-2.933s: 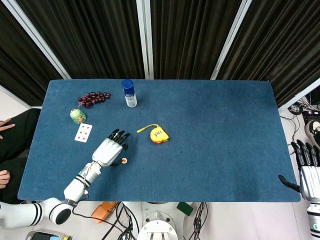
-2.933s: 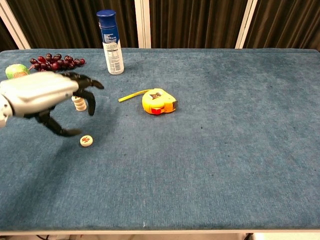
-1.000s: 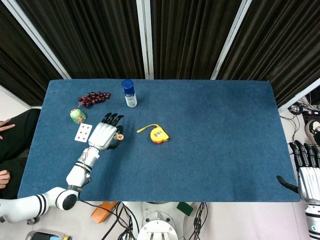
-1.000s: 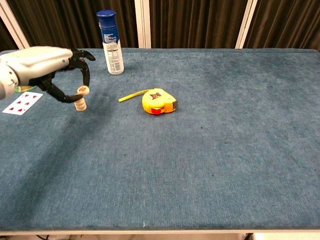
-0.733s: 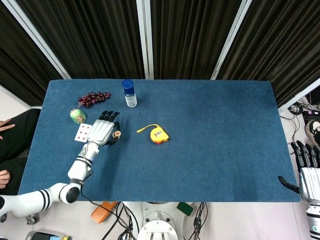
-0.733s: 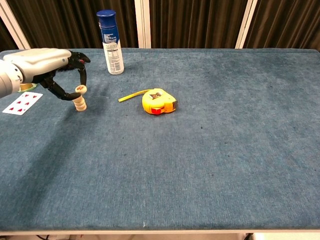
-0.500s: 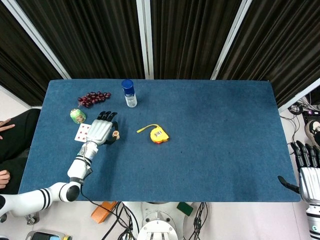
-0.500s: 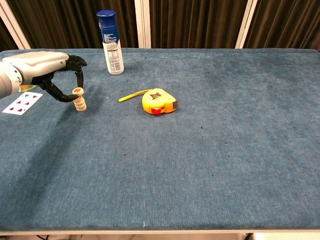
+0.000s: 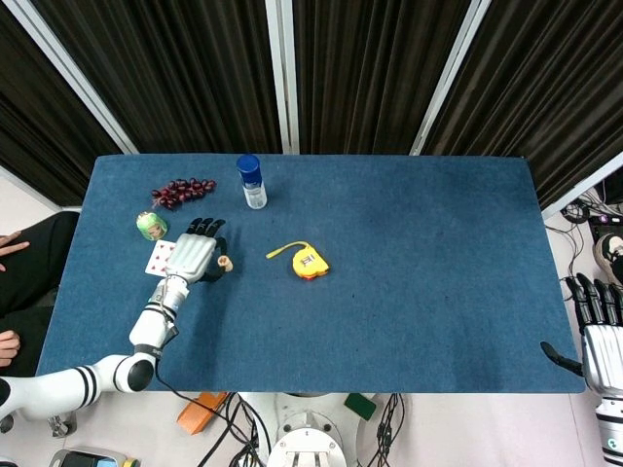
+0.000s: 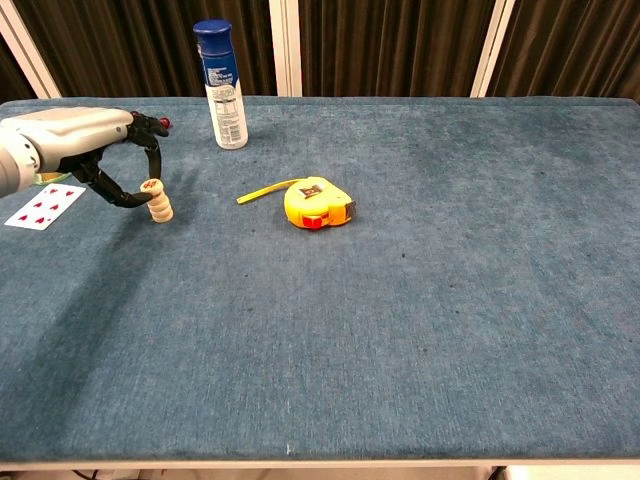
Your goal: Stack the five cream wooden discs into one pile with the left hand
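Lowered, left robot hand pinches round wooden disc onto pale stack.

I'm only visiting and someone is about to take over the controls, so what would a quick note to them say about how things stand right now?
Left hand: at the pile of cream discs, fingers around the top disc, which sits tilted on the pile and does not look released yet.
Right hand: off the table's right edge, fingers apart, holding nothing.
Done: no loose disc shows on the cloth in either view; I cannot count the discs in the pile.
Left: seat the top disc flat, let go, and draw the hand back without knocking the pile.
Nearby: playing card, tape measure, spray can.
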`<state>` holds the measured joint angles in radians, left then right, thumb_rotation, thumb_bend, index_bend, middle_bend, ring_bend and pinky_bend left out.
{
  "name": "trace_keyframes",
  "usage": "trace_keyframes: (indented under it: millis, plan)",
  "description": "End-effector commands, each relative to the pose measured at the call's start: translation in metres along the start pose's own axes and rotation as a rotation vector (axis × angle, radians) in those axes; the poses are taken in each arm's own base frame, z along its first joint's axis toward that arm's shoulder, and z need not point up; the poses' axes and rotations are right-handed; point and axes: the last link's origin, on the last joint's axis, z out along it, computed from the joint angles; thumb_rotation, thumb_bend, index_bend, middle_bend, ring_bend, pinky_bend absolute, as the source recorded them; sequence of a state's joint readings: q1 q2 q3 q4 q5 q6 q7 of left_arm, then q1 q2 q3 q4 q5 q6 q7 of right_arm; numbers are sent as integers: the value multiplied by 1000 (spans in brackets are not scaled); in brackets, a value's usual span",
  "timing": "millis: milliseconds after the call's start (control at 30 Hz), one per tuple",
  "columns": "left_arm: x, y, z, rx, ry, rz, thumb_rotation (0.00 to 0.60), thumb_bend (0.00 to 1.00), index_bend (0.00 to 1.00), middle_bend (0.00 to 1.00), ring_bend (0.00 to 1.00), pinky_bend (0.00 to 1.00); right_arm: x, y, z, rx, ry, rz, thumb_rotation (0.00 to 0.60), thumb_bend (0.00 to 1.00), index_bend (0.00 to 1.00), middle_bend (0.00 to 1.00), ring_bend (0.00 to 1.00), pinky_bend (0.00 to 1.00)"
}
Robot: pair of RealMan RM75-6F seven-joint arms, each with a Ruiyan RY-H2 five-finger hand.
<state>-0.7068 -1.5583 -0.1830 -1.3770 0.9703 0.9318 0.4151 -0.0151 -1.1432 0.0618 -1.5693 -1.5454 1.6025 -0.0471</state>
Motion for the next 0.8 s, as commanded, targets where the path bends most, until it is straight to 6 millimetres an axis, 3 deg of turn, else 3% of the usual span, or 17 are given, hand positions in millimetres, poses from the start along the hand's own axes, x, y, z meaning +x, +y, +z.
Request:
trace_keyframes:
  millis: [33,800]
  plan:
    - [0,0,0,2,0,-3,600,346,466,55,0,0,0,0,0,1,0,-1,600,205,12,87,0,14]
    - [0,-5,-4,9,-8,-6,600,328,412,48,0,0,1,0,0,-1,2,-2,600,205,12,87,0,14]
